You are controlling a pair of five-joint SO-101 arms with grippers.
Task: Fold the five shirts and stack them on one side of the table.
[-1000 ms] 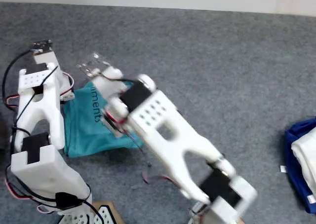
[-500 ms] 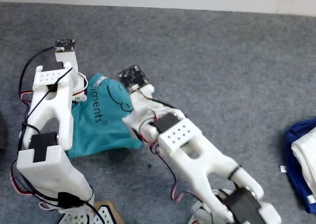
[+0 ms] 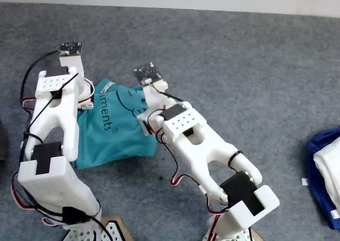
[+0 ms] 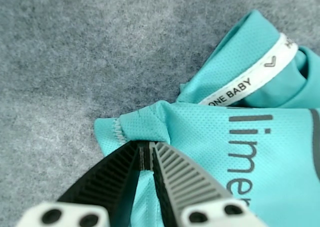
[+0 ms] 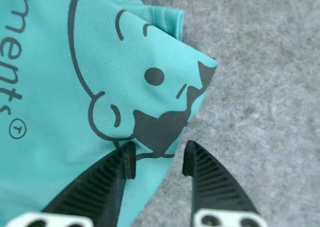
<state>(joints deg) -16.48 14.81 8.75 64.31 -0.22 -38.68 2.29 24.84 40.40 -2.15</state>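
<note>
A teal shirt (image 3: 114, 129) with dark print lies partly folded on the grey table, between my two arms. My left gripper (image 4: 147, 157) is shut on a hemmed edge of the teal shirt (image 4: 210, 132), near its white neck tape. My right gripper (image 5: 157, 159) stands open over the shirt's opposite edge: one finger rests on the teal shirt (image 5: 100, 77), the other over bare table. In the high view the left arm (image 3: 53, 108) stands at the shirt's left side and the right arm (image 3: 180, 129) at its right side.
At the table's right edge lies a blue garment (image 3: 321, 166) with a white one (image 3: 332, 166) on top. The grey table (image 3: 239, 66) stretches bare between the teal shirt and that pile.
The right arm has swung from above the shirt down to its right edge. The left arm shifted slightly to the right a second ago, then held still. The shirt lies flatter.
</note>
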